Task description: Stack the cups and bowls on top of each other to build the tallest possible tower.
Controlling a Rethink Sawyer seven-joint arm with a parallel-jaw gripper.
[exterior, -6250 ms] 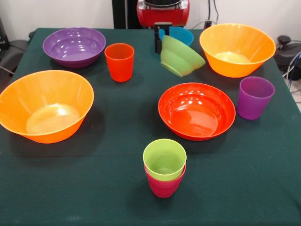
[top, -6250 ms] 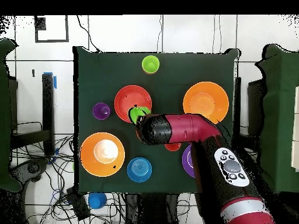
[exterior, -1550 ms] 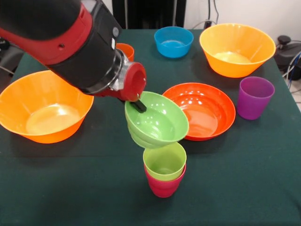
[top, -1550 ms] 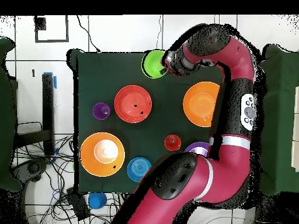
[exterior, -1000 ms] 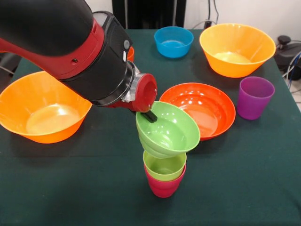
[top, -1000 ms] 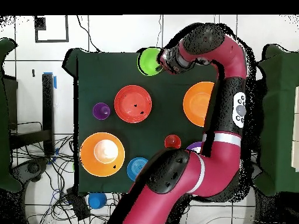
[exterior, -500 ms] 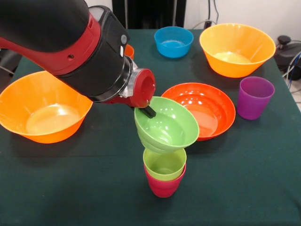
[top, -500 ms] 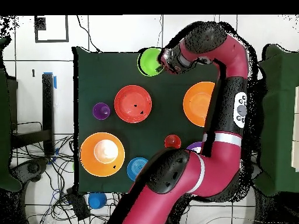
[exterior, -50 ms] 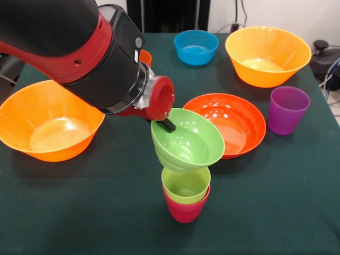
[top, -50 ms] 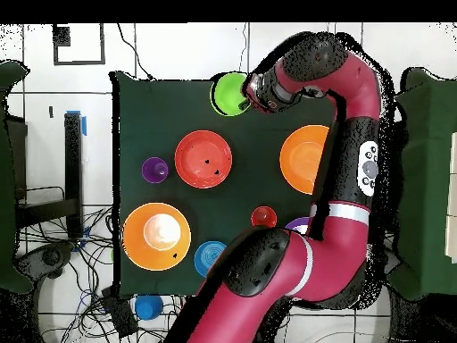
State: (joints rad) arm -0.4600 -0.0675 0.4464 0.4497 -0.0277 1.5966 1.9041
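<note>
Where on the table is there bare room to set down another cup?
Bare green cloth runs along the near edge on both sides of the cup stack, and below the purple cup. The middle is crowded: red bowl, held green bowl, arm.

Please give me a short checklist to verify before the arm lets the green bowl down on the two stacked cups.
1. Grip on the green bowl: ok, the gripper pinches its rim.
2. Bowl level: not ok, it tilts, its opening turned toward the camera in the front view.
3. Bowl centred over the green cup: cannot tell exactly; in the overhead view the bowl hides the cups.
4. Stack upright: ok, the green cup sits straight in the crimson cup.
5. Bowl touching the green cup: cannot tell, its bottom hides the far rim of the cup.
6. Neighbours apart: ok, the red bowl stands clear of the stack.
</note>
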